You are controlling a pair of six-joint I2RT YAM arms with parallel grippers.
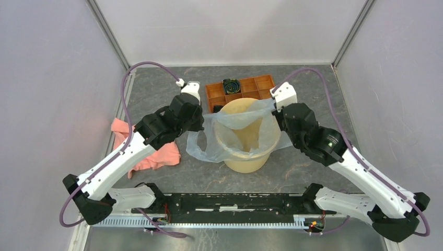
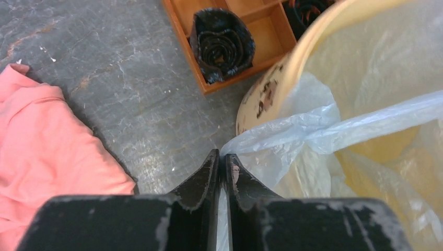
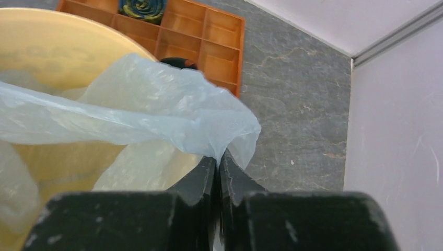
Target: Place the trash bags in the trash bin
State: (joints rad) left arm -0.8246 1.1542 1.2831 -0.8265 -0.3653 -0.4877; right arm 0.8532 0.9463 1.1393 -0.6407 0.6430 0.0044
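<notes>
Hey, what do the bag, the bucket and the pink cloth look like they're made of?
The bag looks like thin plastic film: pale blue, see-through and crinkled. The bucket is probably hard plastic, with smooth, even yellow-tan walls and some scuffing near the rim. The pink cloth looks like soft matte fabric lying in loose folds.

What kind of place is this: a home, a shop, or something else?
Probably a robot test cell in a lab. Plain pale wall panels box in a grey table, the left arm and right arm are bolted at its near edge, and the props look staged: bucket, plastic bag, orange tray.
</notes>
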